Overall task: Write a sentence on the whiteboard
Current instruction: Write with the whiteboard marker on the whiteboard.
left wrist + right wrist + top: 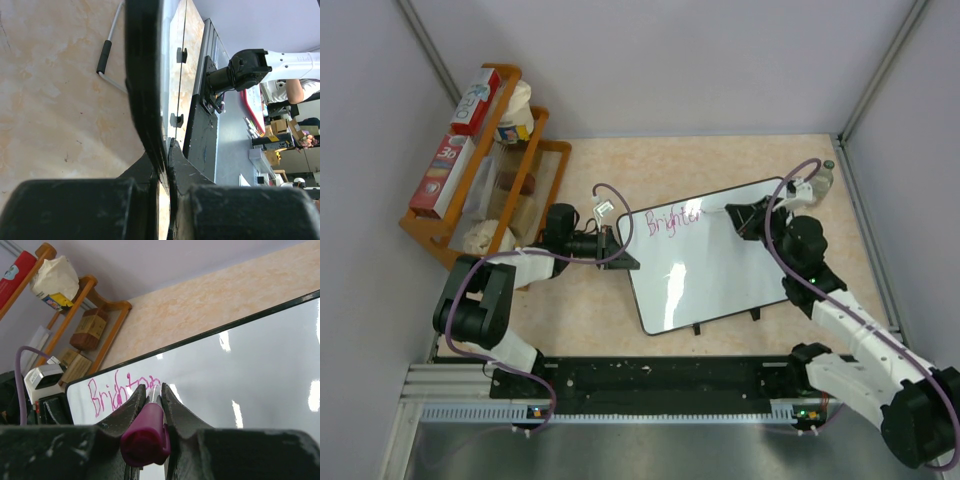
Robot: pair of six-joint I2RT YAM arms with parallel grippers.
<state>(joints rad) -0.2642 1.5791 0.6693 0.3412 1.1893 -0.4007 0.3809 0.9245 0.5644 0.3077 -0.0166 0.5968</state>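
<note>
The whiteboard (710,270) stands slightly skewed on the table, its black feet toward the near edge. The sentence (673,217) is pink writing at the board's top left, reading about "Brighter". My left gripper (620,248) is shut on the whiteboard's left edge; the left wrist view shows the black frame (147,75) pinched between its jaws (167,145). My right gripper (745,215) is over the board's upper right, shut on a magenta marker (146,432). The marker's tip, out past the fingers, sits at the end of the writing (112,395).
A wooden rack (485,170) with boxes and a red carton (475,100) stands at the back left, close behind my left arm. A small bottle (823,178) stands at the back right by the wall. The arms' black rail (640,385) runs along the near edge.
</note>
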